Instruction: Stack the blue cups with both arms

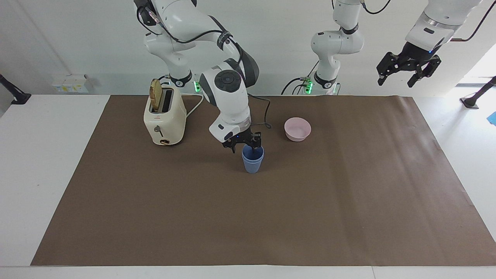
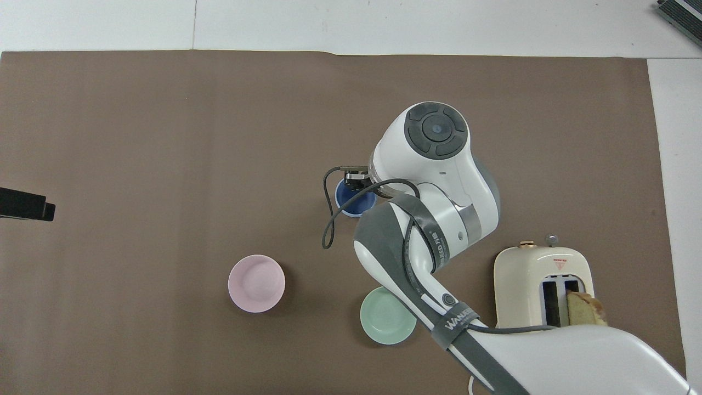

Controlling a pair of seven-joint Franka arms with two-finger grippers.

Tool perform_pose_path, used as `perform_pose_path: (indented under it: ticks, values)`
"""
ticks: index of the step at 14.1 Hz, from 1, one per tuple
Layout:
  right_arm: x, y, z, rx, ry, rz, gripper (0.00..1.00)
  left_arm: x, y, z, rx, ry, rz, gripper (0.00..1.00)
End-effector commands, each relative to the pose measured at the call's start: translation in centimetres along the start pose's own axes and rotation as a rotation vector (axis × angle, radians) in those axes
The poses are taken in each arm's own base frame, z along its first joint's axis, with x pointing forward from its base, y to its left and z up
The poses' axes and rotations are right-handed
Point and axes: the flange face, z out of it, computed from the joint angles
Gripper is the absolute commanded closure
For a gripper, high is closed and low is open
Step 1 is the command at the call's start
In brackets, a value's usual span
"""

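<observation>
Release over nested cups.
My right gripper (image 1: 245,145) stood with fingers spread just above the blue cups (image 1: 252,161), holding nothing; they sat nested mid-mat, near the pink bowl (image 1: 297,129). I judged a straight rise best, to avoid tipping them. Both bowls lay empty; my left gripper (image 1: 408,70) waited aloft, parted.

cups (image 1: 252,161) apparently nested mid-mat, toaster (image 1: 164,118) toward the right arm's end, bowl (image 1: 297,129) toward the left's.

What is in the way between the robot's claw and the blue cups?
Nothing visible: the right gripper, fingers open, sits right at the rim of the nested periwinkle-blue plastic cups. The left gripper waits raised.
</observation>
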Motion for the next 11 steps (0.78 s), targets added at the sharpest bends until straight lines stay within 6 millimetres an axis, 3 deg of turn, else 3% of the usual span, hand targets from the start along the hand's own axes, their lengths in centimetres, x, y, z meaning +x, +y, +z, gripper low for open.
perform_pose_path:
  ticks: [1,8,11]
  values:
    - [0.9,1.1,-2.8,0.004,0.044,0.026,0.0,-0.9,-0.1,-0.1,-0.007,0.0,-0.01,0.0]
    - [2.9,7.6,-11.8,-0.024,0.097,0.105,0.0,-0.9,-0.1,-0.1,-0.007,0.0,-0.01,0.0]
    - [3.5,9.9,-13.6,-0.011,0.113,0.096,0.0,-0.9,-0.1,-0.1,-0.007,0.0,-0.01,0.0]
